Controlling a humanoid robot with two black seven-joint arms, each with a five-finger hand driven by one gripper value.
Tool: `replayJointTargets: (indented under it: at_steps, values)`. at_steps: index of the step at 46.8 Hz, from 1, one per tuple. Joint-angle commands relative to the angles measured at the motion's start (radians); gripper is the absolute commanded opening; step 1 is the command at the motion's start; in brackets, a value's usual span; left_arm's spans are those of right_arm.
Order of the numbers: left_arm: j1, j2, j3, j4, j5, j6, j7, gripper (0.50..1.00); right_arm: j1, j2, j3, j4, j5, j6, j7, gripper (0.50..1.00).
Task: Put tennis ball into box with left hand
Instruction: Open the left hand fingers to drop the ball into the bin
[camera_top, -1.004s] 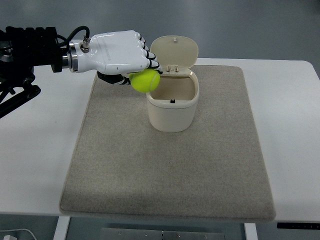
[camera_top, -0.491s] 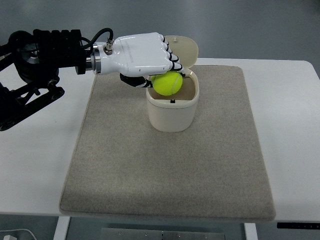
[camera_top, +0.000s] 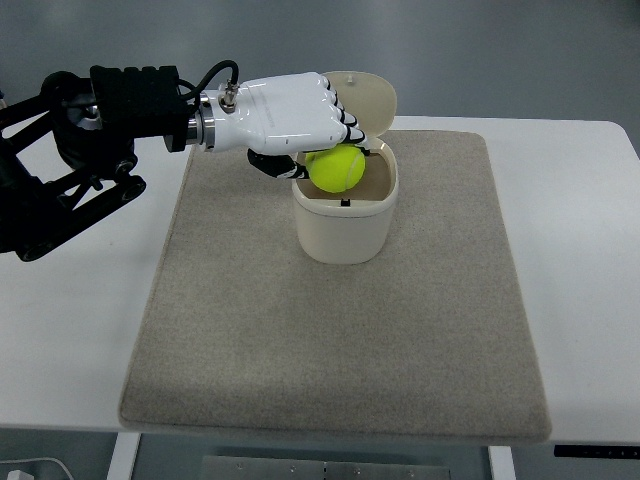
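My white left hand (camera_top: 318, 150) reaches in from the left and holds a yellow-green tennis ball (camera_top: 337, 168) in its curled fingers. The ball hangs right over the open mouth of a cream box (camera_top: 346, 215), toward its back left rim. The box stands upright on the mat, its hinged lid (camera_top: 368, 100) tipped up and back behind the hand. The thumb shows dark at the ball's left side, by the box's left rim. No right arm shows.
A beige mat (camera_top: 340, 310) covers the middle of the white table (camera_top: 90, 300). The black arm links (camera_top: 70, 170) spread over the table's left side. The table's front edge runs along the bottom of the picture.
The left hand carried the ball to the right, from beside the box's left rim to above its opening. In the last half second it shifted only slightly.
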Motion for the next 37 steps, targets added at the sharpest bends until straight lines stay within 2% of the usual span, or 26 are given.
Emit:
replayJointTargets:
  at_steps: [1,5,8,12,20,23,37]
  values:
    - [0.002,-0.001,0.000,0.004,0.000,0.001,0.000,0.500,0.000,0.000,0.000,0.001,0.001,0.000,0.000,0.938]
    - [0.003,-0.002,0.000,0.004,0.000,0.001,0.000,0.518,0.000,0.000,0.000,0.001,0.001,0.000,0.000,0.938]
    - [0.003,-0.002,0.000,0.004,0.000,0.001,0.000,0.559,0.000,0.000,0.000,0.000,0.001,0.000,0.000,0.938]
    - [0.006,-0.002,0.000,0.004,0.000,0.001,0.000,0.638,0.000,0.000,0.000,0.000,0.001,0.000,0.000,0.940]
    - [0.008,-0.002,0.000,0.015,0.000,0.001,0.000,0.662,0.000,0.000,0.000,0.000,-0.001,0.000,0.000,0.940]
    - [0.009,-0.004,0.000,0.024,0.000,0.001,0.000,0.711,0.000,0.000,0.000,0.000,-0.001,0.000,0.000,0.938]
    - [0.014,-0.011,0.000,0.030,0.000,0.001,0.001,0.773,0.000,0.000,0.000,0.001,-0.001,0.000,0.000,0.938]
